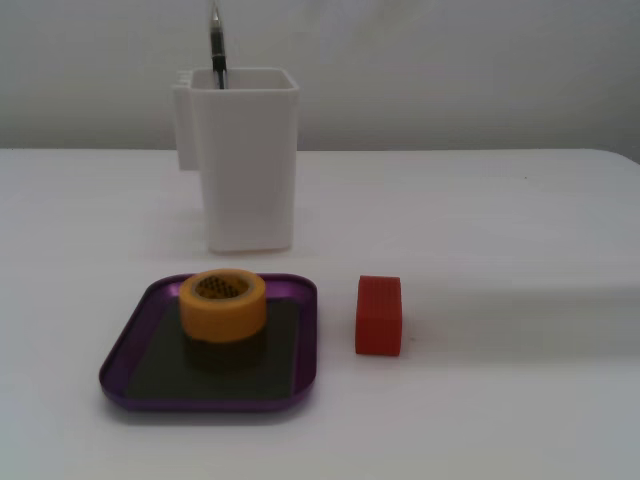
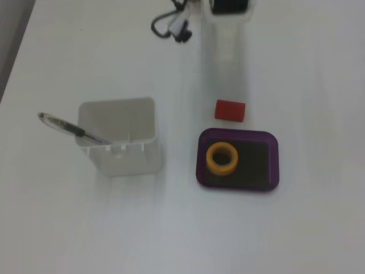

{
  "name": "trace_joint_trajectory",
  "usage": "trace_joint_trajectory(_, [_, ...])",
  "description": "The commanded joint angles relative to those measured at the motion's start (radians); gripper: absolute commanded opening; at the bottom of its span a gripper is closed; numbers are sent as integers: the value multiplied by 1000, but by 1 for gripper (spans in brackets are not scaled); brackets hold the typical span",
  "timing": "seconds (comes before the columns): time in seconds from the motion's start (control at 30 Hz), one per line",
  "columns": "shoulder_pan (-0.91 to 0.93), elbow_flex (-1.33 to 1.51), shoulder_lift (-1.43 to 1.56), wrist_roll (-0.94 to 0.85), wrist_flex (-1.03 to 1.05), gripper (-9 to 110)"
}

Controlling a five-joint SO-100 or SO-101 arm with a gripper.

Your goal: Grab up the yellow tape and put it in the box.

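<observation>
The yellow tape (image 1: 223, 304) is a thick yellow-orange ring with a dark patterned core. It lies flat inside the box (image 1: 130, 345), a shallow purple tray with a dark bottom, in the tray's far half. In the other fixed view the tape (image 2: 222, 158) sits in the left part of the box (image 2: 273, 162). No gripper shows in either fixed view. Only a dark part of the arm (image 2: 228, 4) and some cables (image 2: 171, 25) show at the top edge. Nothing touches the tape.
A tall white container (image 1: 245, 165) with a pen (image 2: 71, 129) in it stands behind the box. A red block (image 1: 379, 315) stands on the table just beside the box, also seen in the other fixed view (image 2: 230, 110). A faint pale band runs from the block toward the arm.
</observation>
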Motion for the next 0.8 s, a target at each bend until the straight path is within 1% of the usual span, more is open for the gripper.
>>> trace_joint_trajectory(0.0, [0, -23, 227, 41, 98, 7])
trace_joint_trajectory(0.17, [5, 112, 474, 75, 149, 7])
trace_joint_trajectory(0.3, [5, 301, 681, 77, 147, 7])
trace_joint_trajectory(0.5, [6, 721, 1002, 77, 132, 7])
trace_joint_trajectory(0.77, [21, 1293, 1448, 78, -6, 7])
